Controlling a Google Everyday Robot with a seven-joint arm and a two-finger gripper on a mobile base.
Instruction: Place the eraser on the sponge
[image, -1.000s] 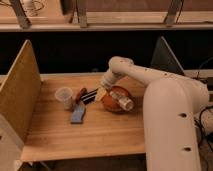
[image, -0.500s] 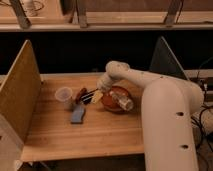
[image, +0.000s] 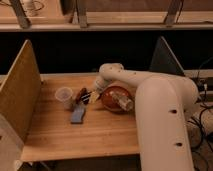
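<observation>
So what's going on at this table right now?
The robot's one arm reaches across the wooden table. Its gripper hangs low and open between the plastic cup and the orange bowl, right at the black eraser. Whether it touches the eraser is hard to tell, and nothing looks lifted. The blue sponge lies flat just in front of that spot with nothing on it, so the eraser is not yet placed.

No text, label, brand or number can be read anywhere. The gripper (image: 89, 96) is seen low over the table (image: 100, 137), the cup (image: 64, 96) just beside it.
</observation>
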